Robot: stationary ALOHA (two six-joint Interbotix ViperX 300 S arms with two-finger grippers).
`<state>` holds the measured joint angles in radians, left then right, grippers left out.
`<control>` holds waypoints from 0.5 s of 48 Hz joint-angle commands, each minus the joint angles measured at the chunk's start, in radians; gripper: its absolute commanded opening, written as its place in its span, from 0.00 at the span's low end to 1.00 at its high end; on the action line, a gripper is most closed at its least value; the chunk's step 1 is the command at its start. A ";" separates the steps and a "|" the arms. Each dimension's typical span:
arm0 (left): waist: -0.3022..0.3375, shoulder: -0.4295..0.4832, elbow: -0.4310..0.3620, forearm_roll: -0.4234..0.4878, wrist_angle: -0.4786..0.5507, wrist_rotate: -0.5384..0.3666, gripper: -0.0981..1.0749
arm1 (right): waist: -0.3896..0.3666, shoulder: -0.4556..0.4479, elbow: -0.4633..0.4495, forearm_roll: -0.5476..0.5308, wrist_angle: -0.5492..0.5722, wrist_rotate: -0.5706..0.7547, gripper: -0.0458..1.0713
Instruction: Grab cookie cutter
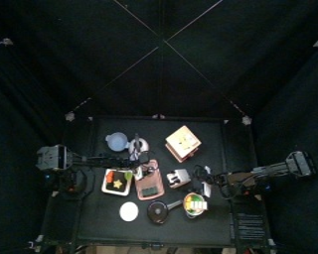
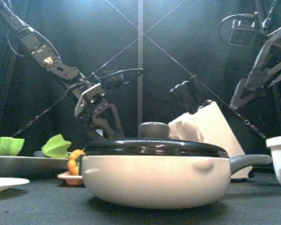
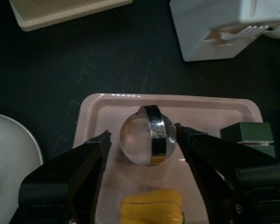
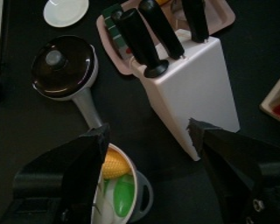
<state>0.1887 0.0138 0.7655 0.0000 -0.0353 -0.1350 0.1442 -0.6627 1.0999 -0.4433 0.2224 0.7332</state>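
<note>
The cookie cutter (image 3: 150, 136) is a shiny metal ring lying flat on a pink tray (image 3: 213, 118), with a yellow piece (image 3: 152, 210) beside it. My left gripper (image 3: 143, 140) hangs just above the tray. Its jaws are open and stand on either side of the cutter without touching it. In the front view the left gripper (image 2: 103, 112) hangs behind the pot. My right gripper (image 4: 149, 131) is open and empty, hovering over the white knife block (image 4: 189, 83).
A black lidded pot (image 2: 154, 171) stands at the table's front. A bowl of yellow and green food (image 4: 119, 184), a white plate (image 1: 128, 211), a wooden box (image 1: 183, 142) and a tray of green items (image 1: 116, 179) crowd the table around the pink tray (image 1: 150, 185).
</note>
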 commanded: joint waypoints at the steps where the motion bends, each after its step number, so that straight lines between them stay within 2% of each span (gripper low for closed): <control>1: 0.003 -0.009 -0.023 0.000 -0.003 0.000 0.88 | 0.002 -0.003 -0.011 -0.002 -0.006 0.002 0.94; 9: 0.005 -0.008 -0.023 0.000 -0.003 0.000 0.86 | -0.002 0.002 -0.009 -0.002 -0.008 0.002 0.94; 24: 0.003 -0.008 -0.023 0.002 -0.003 0.000 0.75 | -0.005 0.005 -0.006 -0.002 -0.008 0.002 0.94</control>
<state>0.1887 0.0153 0.7639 0.0000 -0.0353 -0.1350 0.1411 -0.6550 1.1029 -0.4433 0.2224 0.7332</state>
